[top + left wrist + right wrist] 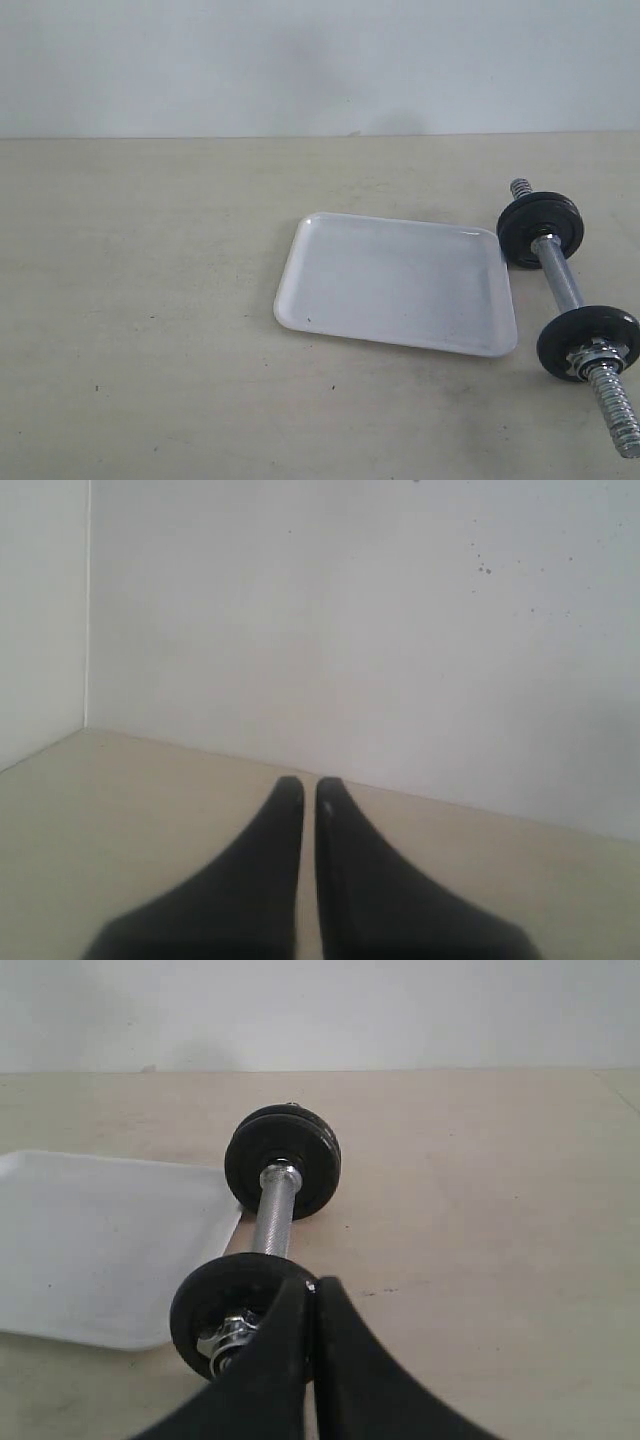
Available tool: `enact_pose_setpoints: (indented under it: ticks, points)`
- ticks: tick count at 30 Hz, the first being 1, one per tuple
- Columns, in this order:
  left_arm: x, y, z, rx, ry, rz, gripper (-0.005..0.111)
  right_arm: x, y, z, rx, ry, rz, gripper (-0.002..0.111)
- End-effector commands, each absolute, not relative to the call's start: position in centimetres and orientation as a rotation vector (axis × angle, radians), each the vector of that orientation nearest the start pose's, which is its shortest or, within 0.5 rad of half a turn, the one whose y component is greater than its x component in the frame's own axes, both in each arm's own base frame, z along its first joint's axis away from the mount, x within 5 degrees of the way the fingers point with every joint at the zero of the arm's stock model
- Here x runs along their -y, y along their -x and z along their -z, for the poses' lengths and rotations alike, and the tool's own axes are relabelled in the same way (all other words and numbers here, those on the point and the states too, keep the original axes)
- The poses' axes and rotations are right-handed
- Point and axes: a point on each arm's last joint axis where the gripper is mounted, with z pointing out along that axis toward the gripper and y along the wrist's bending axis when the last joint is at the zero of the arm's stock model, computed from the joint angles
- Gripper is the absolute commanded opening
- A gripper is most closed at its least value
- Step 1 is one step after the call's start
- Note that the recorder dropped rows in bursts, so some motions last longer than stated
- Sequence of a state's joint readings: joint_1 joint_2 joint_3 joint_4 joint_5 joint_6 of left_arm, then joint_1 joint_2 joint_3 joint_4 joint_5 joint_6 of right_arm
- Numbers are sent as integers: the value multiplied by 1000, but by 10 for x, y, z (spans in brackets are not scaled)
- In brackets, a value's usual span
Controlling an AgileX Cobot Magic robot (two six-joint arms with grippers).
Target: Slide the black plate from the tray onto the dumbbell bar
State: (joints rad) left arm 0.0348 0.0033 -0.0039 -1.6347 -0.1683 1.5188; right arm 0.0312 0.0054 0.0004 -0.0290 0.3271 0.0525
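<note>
The pale surface (150,350) fills most of the exterior view. On it, right of centre, lies the tray (400,285), which looks bare. No loose black plate shows on it or anywhere else in the three views.

The dumbbell bar (560,282) lies just beside the tray's right edge and runs from the upper right toward the lower right corner. It carries a far disc (541,230) and a near disc (588,342), with a steel nut (590,355) against the near one. In the right wrist view the far disc shows a doubled rim, so the black plate may already sit there. I cannot tell.

The left hand (309,800) has its fingers drawn almost together and holds nothing. The right hand (312,1290) is likewise closed and empty, low in its frame, just in front of the near disc.

Risks, as I judge them:
- A push along the bar could roll it on its discs.
- The coarse threaded end (618,410) could snag a plate's hole.
- The nut would block that end.

No brand, label or writing can be read.
</note>
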Motion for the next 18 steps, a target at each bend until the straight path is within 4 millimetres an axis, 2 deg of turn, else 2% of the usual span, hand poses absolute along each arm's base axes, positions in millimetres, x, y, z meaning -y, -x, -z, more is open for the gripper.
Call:
enact_pose_setpoints:
  ticks: [1,11,15,16,18]
  points:
    - [-18,-54,-212,-1478,243,-81,4,-1,-54,-184,-1805,4,-24,0]
    - [-9,-56,-213,-1480,136,-30,4,-1,-54,-184,-1805,4,-24,0]
    - [7,-56,-209,-1516,-178,-88,4,-1,-54,-184,-1805,4,-24,0]
    - [8,-56,-206,-1548,-186,-72,4,-1,-54,-184,-1805,4,-24,0]
    - [5,-56,-205,-1572,-98,-33,4,-1,-54,-184,-1805,4,-24,0]
